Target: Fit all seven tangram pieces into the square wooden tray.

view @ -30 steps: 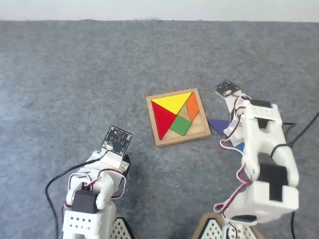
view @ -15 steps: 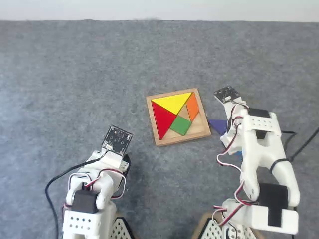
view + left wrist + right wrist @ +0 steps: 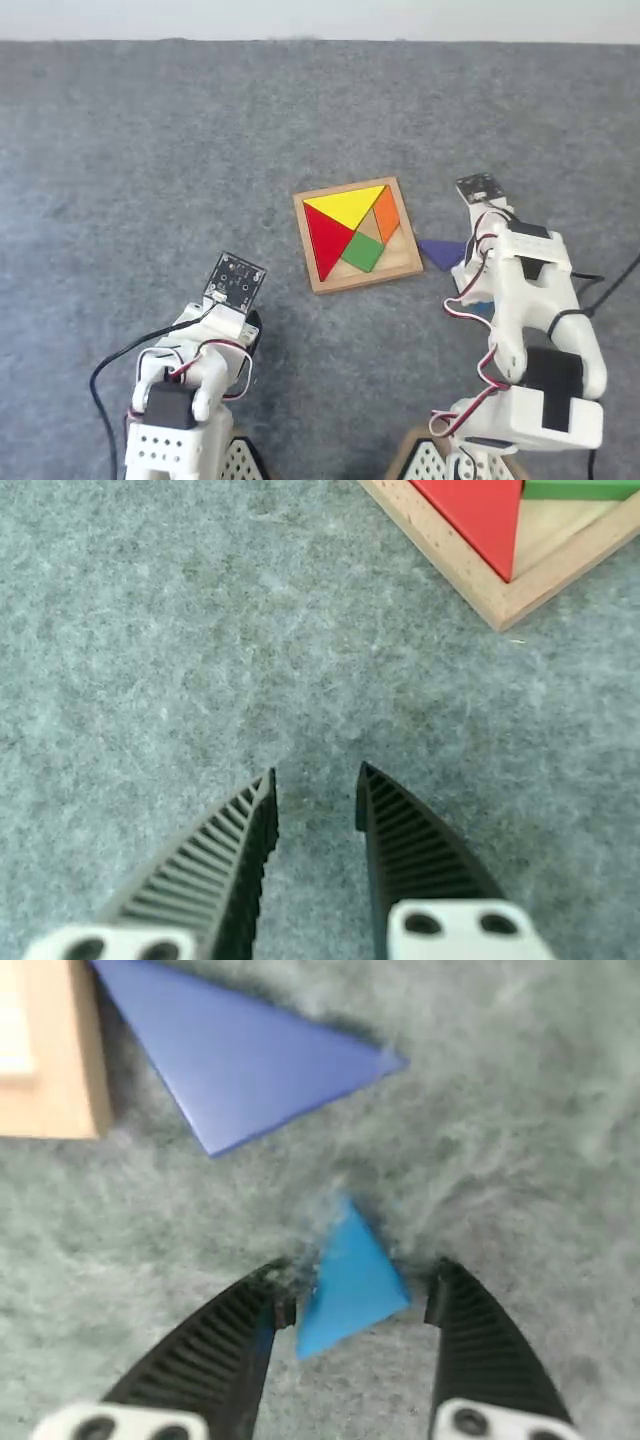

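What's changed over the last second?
The right arm swung its wrist sideways, away from the tray. The right gripper is open, one finger on each side of the light blue triangle, which it has not gripped. The left gripper, the tray's four pieces and the dark blue triangle stayed put.

Grey felt table (image 3: 150, 150) — tray (image 3: 400, 263), navy triangle (image 3: 440, 252), small triangle (image 3: 350, 1285) (lighter blue).

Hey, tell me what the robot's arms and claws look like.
The left arm and right arm are white plastic blocks with black motors, looped red-and-white wires and black cables. The left claw and right claw are black, ridged and pointed, on white mounts.
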Motion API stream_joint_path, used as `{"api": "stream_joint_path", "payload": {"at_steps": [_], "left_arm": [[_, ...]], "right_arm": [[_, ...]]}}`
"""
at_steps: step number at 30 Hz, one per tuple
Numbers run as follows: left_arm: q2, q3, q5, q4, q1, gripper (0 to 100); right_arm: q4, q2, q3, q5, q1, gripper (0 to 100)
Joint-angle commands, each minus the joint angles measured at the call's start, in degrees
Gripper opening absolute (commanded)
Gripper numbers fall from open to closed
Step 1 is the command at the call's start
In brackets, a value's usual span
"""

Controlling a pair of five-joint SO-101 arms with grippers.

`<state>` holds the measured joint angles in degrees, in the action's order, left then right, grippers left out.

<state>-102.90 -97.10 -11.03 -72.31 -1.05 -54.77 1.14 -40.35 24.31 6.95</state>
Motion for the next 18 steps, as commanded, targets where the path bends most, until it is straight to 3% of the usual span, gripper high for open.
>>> {"api": "stream_joint_path", "payload": {"at_steps": [1,10,18], "left_arm": [[-1.2,0.7,0.4,-0.2,0.1,12],[-1.2,0.7,0.4,-0.2,0.1,12],[-1.2,0.7,0.4,-0.2,0.1,12]], "right_arm": [[-0.7,0.1,0.4,-1.5,0.7,18.9],[-0.7,0.2,0.4,-1.6,0.6,6.3],[-7.7,10.3,3.5,-1.7,-2.8,5.4]]}}
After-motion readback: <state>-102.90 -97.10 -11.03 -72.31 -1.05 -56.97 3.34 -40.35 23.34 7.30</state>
